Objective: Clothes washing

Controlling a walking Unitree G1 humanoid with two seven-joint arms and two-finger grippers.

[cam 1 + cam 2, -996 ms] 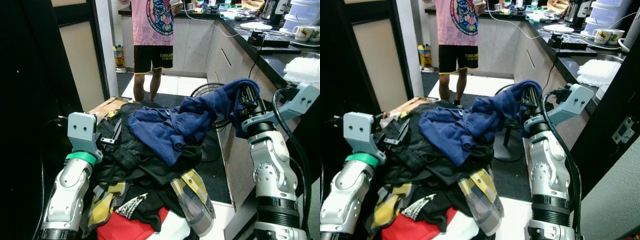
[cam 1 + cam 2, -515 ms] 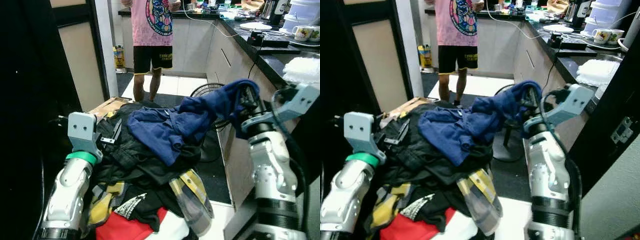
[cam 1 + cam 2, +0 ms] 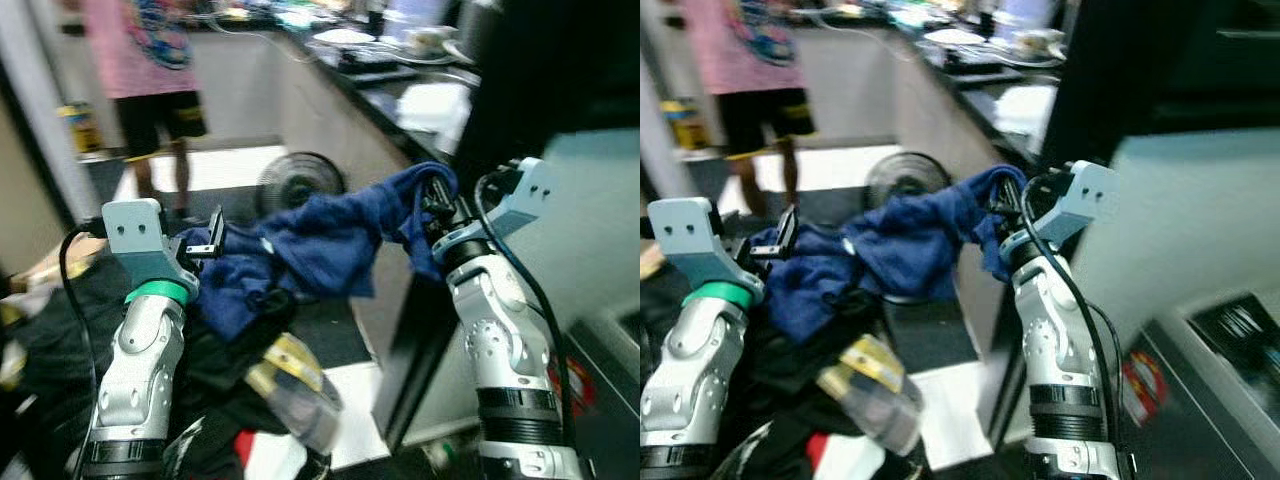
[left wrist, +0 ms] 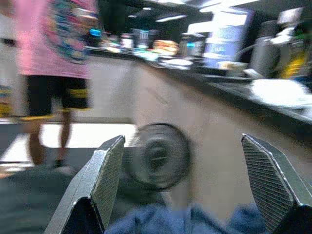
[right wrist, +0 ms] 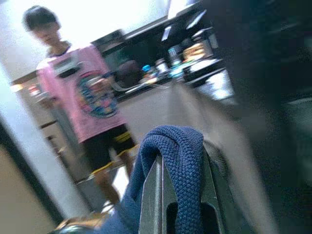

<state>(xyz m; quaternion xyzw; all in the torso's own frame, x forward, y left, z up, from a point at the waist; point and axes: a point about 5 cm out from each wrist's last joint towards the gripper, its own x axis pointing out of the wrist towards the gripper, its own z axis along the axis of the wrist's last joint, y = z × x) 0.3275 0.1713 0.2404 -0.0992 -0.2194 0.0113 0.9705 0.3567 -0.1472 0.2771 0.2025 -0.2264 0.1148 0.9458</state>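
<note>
The right end effector [image 3: 435, 195] is clamped on one blue garment [image 3: 320, 240]. The left end effector [image 4: 183, 187] is spread apart above the garment, with one floor fan [image 4: 157, 156] and one person [image 5: 87, 102] beyond.

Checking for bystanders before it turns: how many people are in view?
1: a person in a pink shirt stands on the kitchen floor beyond the blue garment. Blur could hide others.

Blurred frames. Lower centre blocked by heaped clothes [image 3: 250, 330] draped between both arms. Dark door frame close at upper right; counter [image 3: 380, 80] along upper centre. Floor fan [image 3: 300, 180] and person [image 3: 150, 70] standing in the open floor strip, upper left.
</note>
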